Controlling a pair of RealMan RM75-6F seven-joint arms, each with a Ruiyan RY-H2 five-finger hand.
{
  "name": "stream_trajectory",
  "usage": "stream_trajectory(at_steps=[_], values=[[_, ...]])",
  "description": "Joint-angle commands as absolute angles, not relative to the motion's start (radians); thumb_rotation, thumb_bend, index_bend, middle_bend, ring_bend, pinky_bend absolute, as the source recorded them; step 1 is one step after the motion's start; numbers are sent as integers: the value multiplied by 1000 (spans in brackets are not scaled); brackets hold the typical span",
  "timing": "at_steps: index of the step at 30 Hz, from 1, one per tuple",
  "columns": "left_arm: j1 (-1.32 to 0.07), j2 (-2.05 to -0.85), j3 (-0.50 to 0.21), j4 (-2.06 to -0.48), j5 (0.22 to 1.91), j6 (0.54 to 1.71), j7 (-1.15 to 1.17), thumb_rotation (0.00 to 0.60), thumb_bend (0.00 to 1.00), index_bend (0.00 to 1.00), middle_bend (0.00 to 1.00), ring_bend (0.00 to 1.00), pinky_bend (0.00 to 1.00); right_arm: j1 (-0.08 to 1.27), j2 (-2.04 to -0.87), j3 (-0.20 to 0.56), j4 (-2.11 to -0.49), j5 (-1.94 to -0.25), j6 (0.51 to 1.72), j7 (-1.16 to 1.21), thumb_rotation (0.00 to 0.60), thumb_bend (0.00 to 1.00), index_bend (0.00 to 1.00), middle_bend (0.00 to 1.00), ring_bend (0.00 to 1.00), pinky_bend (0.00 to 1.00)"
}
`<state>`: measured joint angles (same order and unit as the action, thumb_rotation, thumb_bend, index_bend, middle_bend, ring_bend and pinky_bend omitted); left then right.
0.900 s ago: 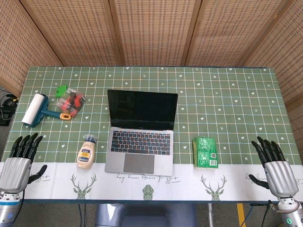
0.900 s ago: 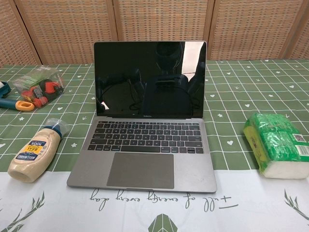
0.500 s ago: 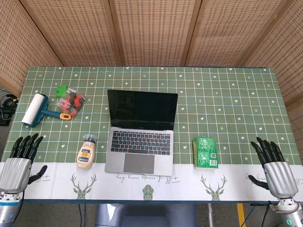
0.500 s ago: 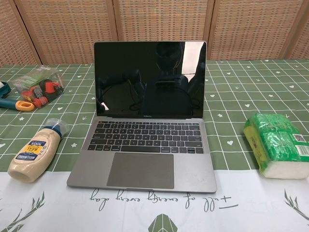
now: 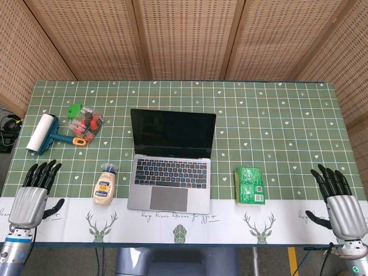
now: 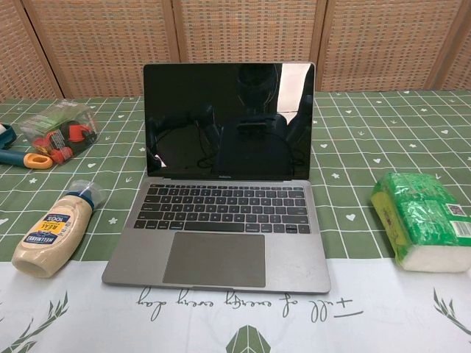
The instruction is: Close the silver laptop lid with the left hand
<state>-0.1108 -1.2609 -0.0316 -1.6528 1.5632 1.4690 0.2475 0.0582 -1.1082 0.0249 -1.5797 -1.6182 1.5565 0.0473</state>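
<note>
The silver laptop stands open in the middle of the table, its dark screen upright and facing me. My left hand hovers over the table's front left corner, fingers spread, holding nothing, well left of the laptop. Over the front right corner my right hand is likewise spread and empty. Neither hand appears in the chest view.
A mayonnaise bottle lies just left of the laptop. Behind it are a clear bag of small items and a lint roller. A green tissue pack lies right of the laptop.
My left hand has shifted a little to the right and forward, toward the laptop. The right hand has drifted slightly. The laptop lid has not moved.
</note>
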Motion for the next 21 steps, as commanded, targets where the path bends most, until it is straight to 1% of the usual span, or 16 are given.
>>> stream_trajectory(at_steps=[1,5,6,9,11,13,16,21], values=[[-162,-1263,-74,-1690,1541,1421,294,600,288,0,0,0,0,60,-1106,31,-1575,-1602,1549,58,600,16,0,0,0,0],[-249,-1260,-148,-1744,1494,1335,346,600,296,0,0,0,5,67,-1105,42,-1565,-1572,1526,75,600,15,0,0,0,0],[-286,-1260,-179,-1760,1470,1295,363,600,300,0,0,0,11,69,-1105,45,-1561,-1560,1517,81,600,15,0,0,0,0],[-363,-1266,-239,-1777,1404,1210,394,600,372,5,0,0,41,73,-1103,54,-1552,-1535,1500,96,600,15,0,0,0,0],[-426,-1275,-287,-1779,1342,1145,416,600,448,22,0,0,57,76,-1101,62,-1544,-1515,1489,111,600,15,0,0,0,0],[-487,-1284,-329,-1775,1274,1087,447,600,563,40,0,0,67,79,-1098,69,-1535,-1497,1479,127,600,15,0,0,0,0],[-583,-1302,-383,-1751,1178,1007,494,600,697,67,0,0,83,81,-1095,77,-1526,-1478,1467,142,600,15,0,0,0,0],[-728,-1337,-432,-1686,1030,904,573,600,890,104,0,0,119,81,-1088,83,-1526,-1466,1462,156,600,15,0,0,0,0]])
